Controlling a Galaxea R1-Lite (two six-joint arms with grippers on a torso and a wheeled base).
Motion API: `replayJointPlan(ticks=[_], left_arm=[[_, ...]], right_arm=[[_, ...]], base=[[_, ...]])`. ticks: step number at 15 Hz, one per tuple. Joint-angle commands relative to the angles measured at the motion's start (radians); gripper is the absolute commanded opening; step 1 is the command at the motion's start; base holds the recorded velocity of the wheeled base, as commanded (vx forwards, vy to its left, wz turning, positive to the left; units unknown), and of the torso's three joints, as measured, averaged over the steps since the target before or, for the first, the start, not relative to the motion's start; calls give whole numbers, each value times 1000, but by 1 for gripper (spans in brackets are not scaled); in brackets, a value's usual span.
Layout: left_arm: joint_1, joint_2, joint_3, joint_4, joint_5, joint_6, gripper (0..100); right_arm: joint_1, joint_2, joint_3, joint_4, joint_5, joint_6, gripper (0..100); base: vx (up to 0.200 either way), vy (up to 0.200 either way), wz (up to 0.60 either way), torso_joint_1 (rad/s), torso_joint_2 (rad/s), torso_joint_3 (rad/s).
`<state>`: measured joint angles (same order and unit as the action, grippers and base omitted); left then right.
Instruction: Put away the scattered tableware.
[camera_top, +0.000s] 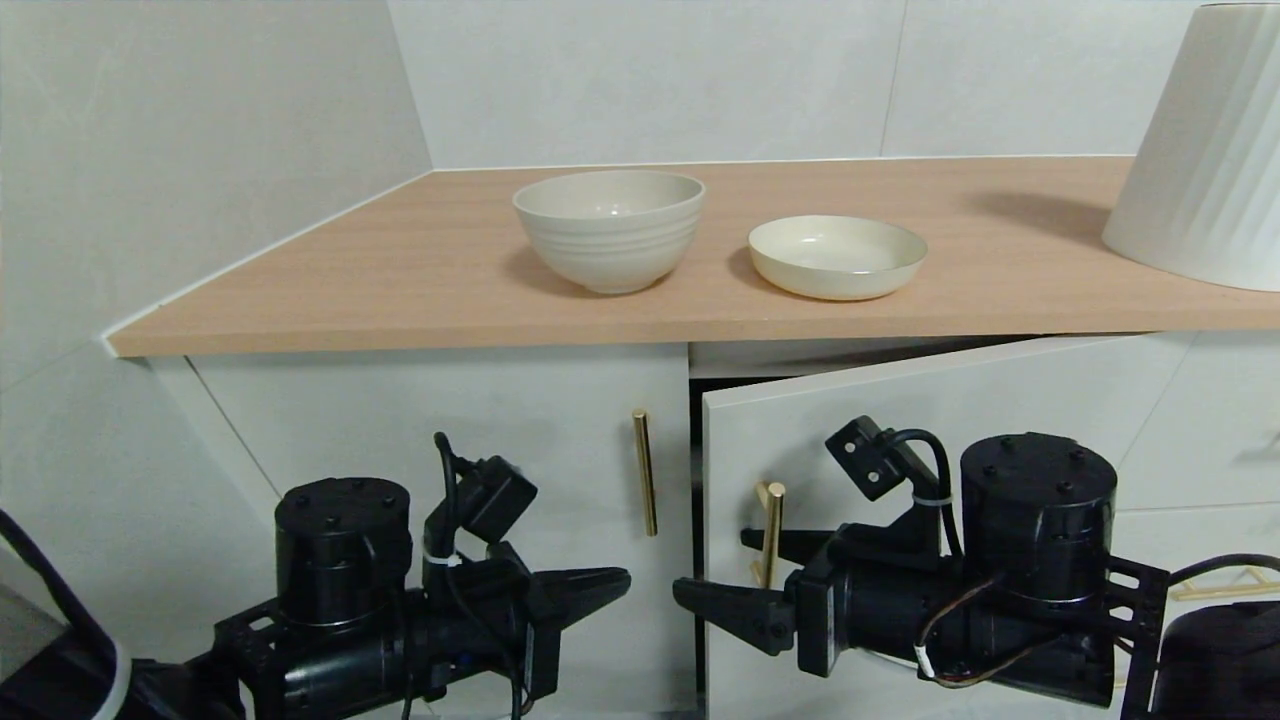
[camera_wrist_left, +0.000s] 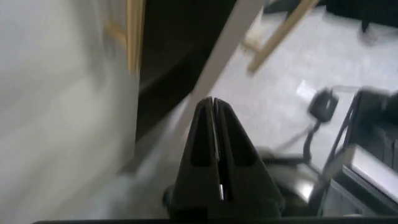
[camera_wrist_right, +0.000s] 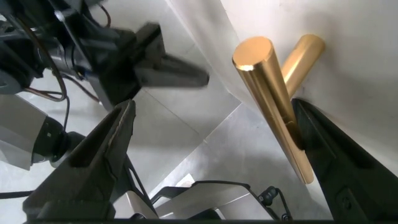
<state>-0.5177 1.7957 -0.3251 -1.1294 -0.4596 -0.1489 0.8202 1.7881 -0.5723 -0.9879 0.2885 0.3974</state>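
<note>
cream ribbed ceramic bowl (camera_top: 609, 228) and shallow cream dish (camera_top: 837, 256) sit apart on the wooden countertop (camera_top: 350, 290). right gripper (camera_top: 712, 566) fingers are spread around the gold bar handle (camera_top: 771, 522) of the ajar white cabinet door (camera_top: 950, 390). left gripper (camera_top: 610, 582) fingers are pressed together.

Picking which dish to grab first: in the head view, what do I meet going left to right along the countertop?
On the countertop: deep ribbed bowl -> shallow cream dish -> white pleated lampshade.
</note>
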Motion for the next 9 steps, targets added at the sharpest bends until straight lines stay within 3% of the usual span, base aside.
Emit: replayJointPlan(ticks=[1, 5, 7, 9], left_arm=[[-1, 33, 0, -43, 1, -14, 0], [-7, 154, -12, -305, -5, -84, 0], [-15, 191, -57, -352, -1, -81, 0], [-15, 208, -166, -283, -2, -83, 0]], right_arm=[[0, 8, 0, 0, 0, -2, 100], [0, 2, -1, 0, 0, -2, 100], [0, 2, 0, -18, 0, -2, 100], [0, 4, 2, -35, -2, -2, 100]], base=[[0, 0, 0, 0, 0, 0], [0, 0, 0, 0, 0, 0], [0, 0, 0, 0, 0, 0], [0, 0, 0, 0, 0, 0]])
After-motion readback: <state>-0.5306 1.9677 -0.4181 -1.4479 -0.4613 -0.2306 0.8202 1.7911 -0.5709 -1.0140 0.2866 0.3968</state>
